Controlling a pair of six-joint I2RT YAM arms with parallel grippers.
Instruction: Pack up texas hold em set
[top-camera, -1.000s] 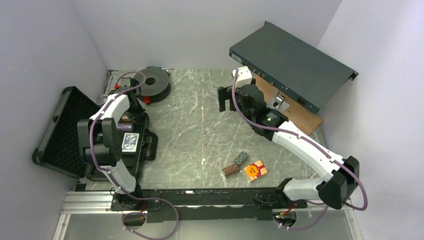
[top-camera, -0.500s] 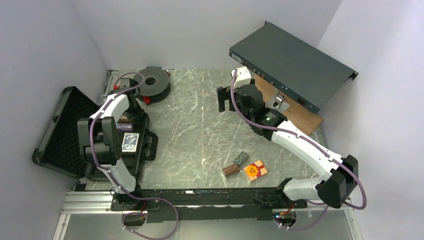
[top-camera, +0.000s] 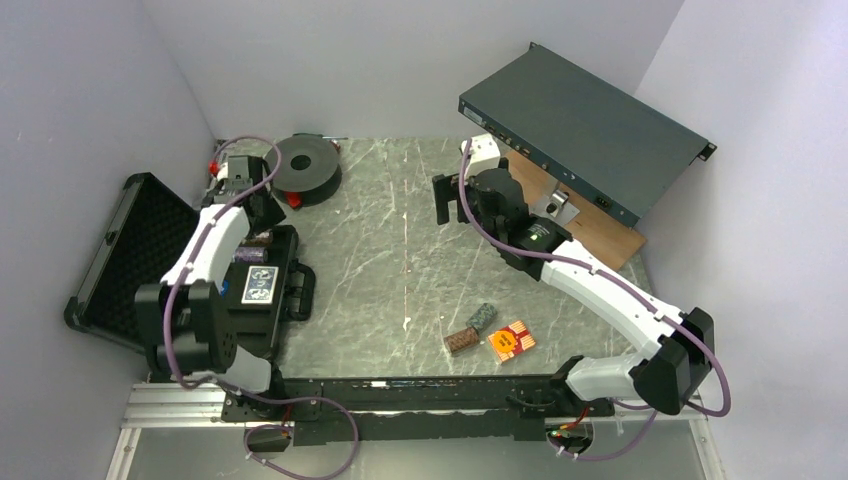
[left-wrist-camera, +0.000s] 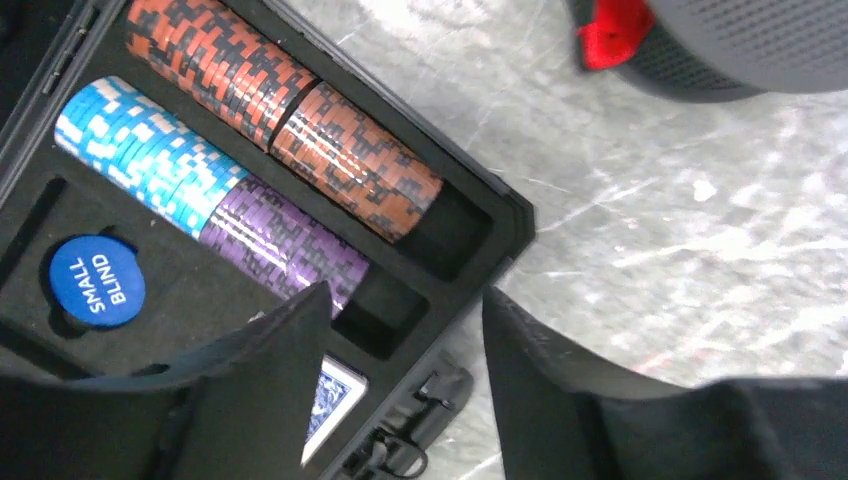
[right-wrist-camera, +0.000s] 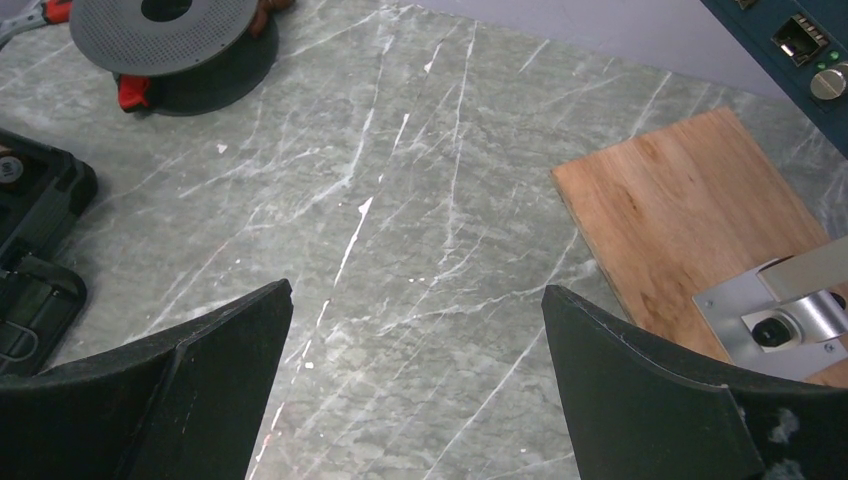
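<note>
Left end effector (left-wrist-camera: 400, 325) hovers spread, empty, above the black hard plastic briefcase (left-wrist-camera: 512, 212). Right end effector (right-wrist-camera: 415, 293) gapes wide, empty; it should straddle the short brown chip stack (top-camera: 461, 341) on the marble bench (top-camera: 400, 260) squarely, squeezing end to end.

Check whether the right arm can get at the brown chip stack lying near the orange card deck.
Probably yes. The brown chip stack lies uncovered on the table, beside the green stack and orange card deck; the right tool is open, empty, with nothing between them.
</note>
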